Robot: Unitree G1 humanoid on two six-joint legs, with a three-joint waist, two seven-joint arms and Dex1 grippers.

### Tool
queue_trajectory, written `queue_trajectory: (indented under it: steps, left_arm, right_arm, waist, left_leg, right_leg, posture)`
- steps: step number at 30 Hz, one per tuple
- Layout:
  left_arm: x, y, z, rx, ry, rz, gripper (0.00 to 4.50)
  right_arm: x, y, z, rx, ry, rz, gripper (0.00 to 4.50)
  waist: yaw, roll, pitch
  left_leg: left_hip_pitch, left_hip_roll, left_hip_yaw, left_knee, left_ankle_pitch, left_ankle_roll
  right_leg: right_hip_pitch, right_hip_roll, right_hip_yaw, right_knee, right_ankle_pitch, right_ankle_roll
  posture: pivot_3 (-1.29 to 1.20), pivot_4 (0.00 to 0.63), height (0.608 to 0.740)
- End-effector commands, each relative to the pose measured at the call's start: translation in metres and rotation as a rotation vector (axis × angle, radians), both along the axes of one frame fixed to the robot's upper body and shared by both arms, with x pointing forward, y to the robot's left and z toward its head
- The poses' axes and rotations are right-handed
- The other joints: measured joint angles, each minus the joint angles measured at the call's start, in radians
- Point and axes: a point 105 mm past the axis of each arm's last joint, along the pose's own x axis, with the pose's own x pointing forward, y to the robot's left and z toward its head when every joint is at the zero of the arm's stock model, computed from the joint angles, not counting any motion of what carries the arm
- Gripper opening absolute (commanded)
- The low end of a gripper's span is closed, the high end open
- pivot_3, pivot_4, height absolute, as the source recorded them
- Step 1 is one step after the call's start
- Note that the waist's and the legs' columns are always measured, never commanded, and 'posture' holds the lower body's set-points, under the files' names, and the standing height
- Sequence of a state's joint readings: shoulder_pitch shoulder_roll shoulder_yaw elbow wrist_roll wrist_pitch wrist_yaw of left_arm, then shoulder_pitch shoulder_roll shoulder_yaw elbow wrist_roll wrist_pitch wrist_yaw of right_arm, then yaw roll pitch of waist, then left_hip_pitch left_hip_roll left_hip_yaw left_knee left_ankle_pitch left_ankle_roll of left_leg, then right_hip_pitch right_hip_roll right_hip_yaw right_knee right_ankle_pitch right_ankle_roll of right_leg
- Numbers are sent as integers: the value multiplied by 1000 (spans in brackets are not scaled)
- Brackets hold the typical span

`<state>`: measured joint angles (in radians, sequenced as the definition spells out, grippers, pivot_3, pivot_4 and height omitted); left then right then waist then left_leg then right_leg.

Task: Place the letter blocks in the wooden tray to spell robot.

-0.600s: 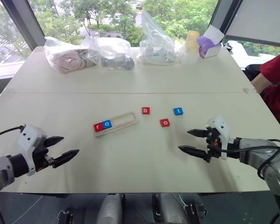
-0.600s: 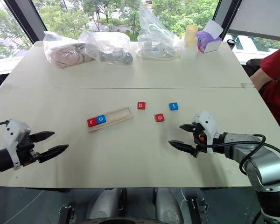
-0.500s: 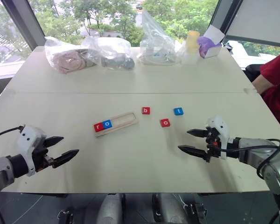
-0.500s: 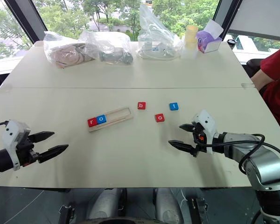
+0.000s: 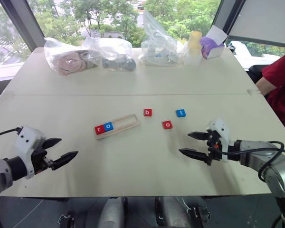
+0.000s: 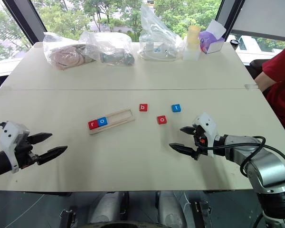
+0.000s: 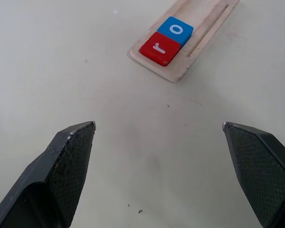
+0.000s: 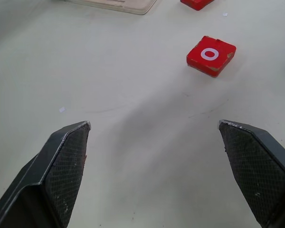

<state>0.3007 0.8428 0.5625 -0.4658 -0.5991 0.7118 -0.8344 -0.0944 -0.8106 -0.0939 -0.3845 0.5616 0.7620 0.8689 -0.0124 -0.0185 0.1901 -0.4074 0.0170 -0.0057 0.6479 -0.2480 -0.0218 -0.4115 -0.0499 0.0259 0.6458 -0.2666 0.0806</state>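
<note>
Hovering empty with fingers apart, left gripper (image 5: pixel 62 149) and right gripper (image 5: pixel 193 144) flank the wooden tray (image 5: pixel 118 126).

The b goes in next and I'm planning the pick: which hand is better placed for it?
Probably the right hand: open, on the same side as the small red b tile. The left hand sits to the left of the long light-wood tray.

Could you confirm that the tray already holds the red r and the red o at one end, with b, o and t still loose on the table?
Not quite: the o in the tray is blue, as the left wrist view shows. The red r sits beside it at the end, and b, the red o and t lie loose on the table.
</note>
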Motion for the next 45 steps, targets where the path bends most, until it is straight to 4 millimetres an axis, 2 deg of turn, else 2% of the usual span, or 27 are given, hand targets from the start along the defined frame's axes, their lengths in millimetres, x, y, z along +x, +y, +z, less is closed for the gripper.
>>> queue_trajectory:
  steps: [1, 7, 10, 14, 18, 21, 28, 35, 41, 43, 45]
  left_arm:
    - [1, 0, 7, 8, -24, -12, 4500]
    - [5, 3, 6, 47, -31, -25, 4500]
    - [12, 1, 9, 75, -31, -85, 4500]
    - [27, -5, 9, 124, -37, -185, 4500]
    - [62, -24, 2, 199, -71, -336, 4500]
    - [80, -35, -2, 226, -81, -418, 4500]
    - [103, -52, -20, 226, -63, -517, 4500]
    - [111, -54, -46, 265, -35, -529, 4500]
    - [108, -54, -60, 230, 11, -536, 4500]
    - [108, -55, -59, 219, 8, -536, 3952]
    - [107, -55, -59, 216, 8, -542, 3221]
  right_arm:
    - [2, 1, 6, 3, -36, 2, 4457]
    - [12, 0, 9, 21, -27, -60, 4457]
    - [7, 28, 21, 96, -32, 13, 4457]
    - [-2, 63, 22, 99, -50, 108, 4457]
    - [-7, 100, 17, 124, -66, 171, 4457]
    - [-8, 111, 13, 128, -74, 175, 4457]
    - [-7, 118, 12, 123, -95, 155, 4457]
    - [-7, 115, 12, 120, -103, 123, 4457]
    - [-6, 115, 13, 127, -105, 112, 4457]
    - [-5, 114, 13, 127, -105, 109, 4500]
    - [-5, 113, 13, 126, -104, 107, 4500]
  waist:
    - [0, 0, 0]
    - [-2, 0, 0]
    - [-1, 0, 0]
    - [-1, 0, 0]
    - [5, 0, 0]
    - [1, 0, 0]
    - [-2, -1, 0]
    - [-1, -1, 0]
    - [0, 0, -2]
    - [0, 0, -4]
    - [0, 0, -4]
  left_leg:
    - [0, 0, 0, 0, 0, 0]
    - [0, 0, 0, 0, 0, 0]
    - [0, 0, 0, 0, 0, 0]
    - [-1, 0, 0, -1, 0, 0]
    - [-2, 0, 0, 0, 0, 0]
    - [-2, -1, 0, 0, 0, 0]
    - [-2, -1, 2, 0, 0, 0]
    - [-2, -1, 2, 0, 0, 1]
    - [2, -1, 1, 2, 0, 1]
    - [3, -1, 1, 2, 0, 1]
    - [3, -1, 0, 2, 0, 1]
  right_leg:
    - [0, 0, 0, 0, 0, 0]
    - [0, 0, 0, 0, 0, 0]
    - [0, 0, 0, 0, 0, 0]
    - [-1, 0, 0, 0, 0, 0]
    - [-2, 0, 0, 0, 0, 0]
    - [-1, 1, 0, 0, 0, 0]
    - [-3, 3, -1, 2, 2, 4]
    - [-3, 5, -1, 4, 2, 4]
    - [2, 4, -1, 3, 2, 3]
    - [3, 3, -1, 3, 1, 1]
    - [3, 3, -1, 3, 1, 1]
  posture:
    - [0, 150, 740]
    - [0, 150, 740]
    - [0, 150, 740]
    - [0, 150, 740]
    - [0, 150, 740]
    - [0, 150, 740]
    - [0, 150, 740]
    - [0, 150, 740]
    - [0, 150, 740]
    - [0, 150, 740]
    - [0, 150, 740]
